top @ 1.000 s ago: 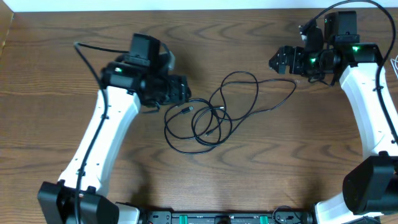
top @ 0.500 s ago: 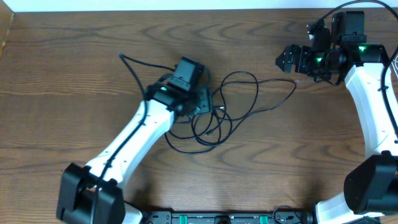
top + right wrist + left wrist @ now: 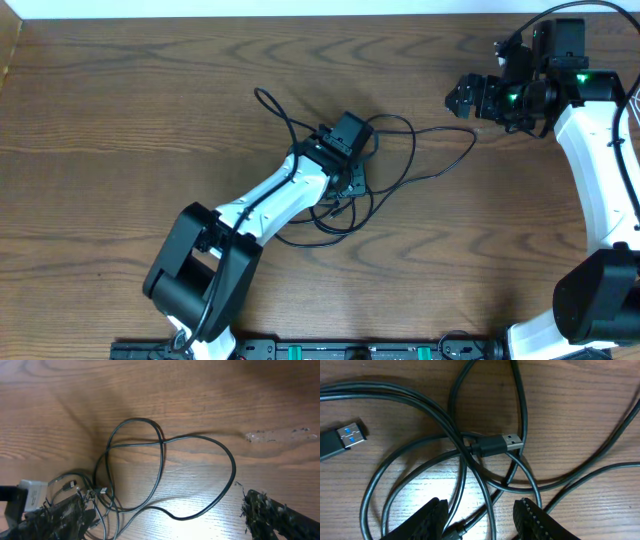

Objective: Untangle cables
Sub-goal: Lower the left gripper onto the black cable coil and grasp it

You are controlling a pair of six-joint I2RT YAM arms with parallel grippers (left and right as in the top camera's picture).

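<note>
Left gripper (image 3: 482, 521): jaws apart, low over one tangle of black cord (image 3: 518, 400), strands lying between its fingers; contact cannot be told. Three plug ends counted, among them: near plug (image 3: 497, 444) just ahead of the gripper, far plug (image 3: 342, 440) ahead-left. Right gripper (image 3: 462, 97): spread wide, empty, well apart from the tangle on the table (image 3: 120, 120).

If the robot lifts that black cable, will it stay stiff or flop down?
Probably floppy: the black cable lies in loose curving loops. Likely light, since it is thin. Its loops cross near the USB plug, so lifting one strand may drag others.
</note>
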